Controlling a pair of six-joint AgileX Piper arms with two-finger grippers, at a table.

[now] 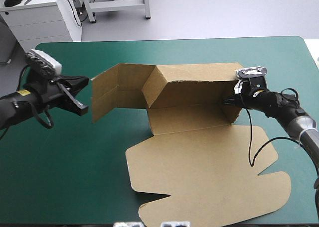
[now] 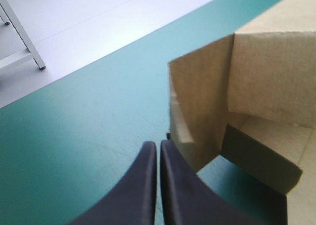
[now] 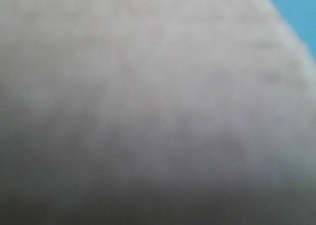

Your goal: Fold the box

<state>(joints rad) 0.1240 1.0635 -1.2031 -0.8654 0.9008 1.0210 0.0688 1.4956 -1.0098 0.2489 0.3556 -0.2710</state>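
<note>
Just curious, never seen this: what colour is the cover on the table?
Plain teal-green; the cover shows best in the high view.

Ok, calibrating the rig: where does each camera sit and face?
High: above and behind, looking down on the teal-green table cover and brown cardboard box; both arms show.
Left wrist: along the shut left gripper, toward the box's left end.
Right wrist: blurred, seemingly against board; no arm shows.
Shared: high and left wrist see the box.

Bright, even light from above; the box [image 1: 199, 162] holds soft shadow inside its raised walls, darkest at right
</note>
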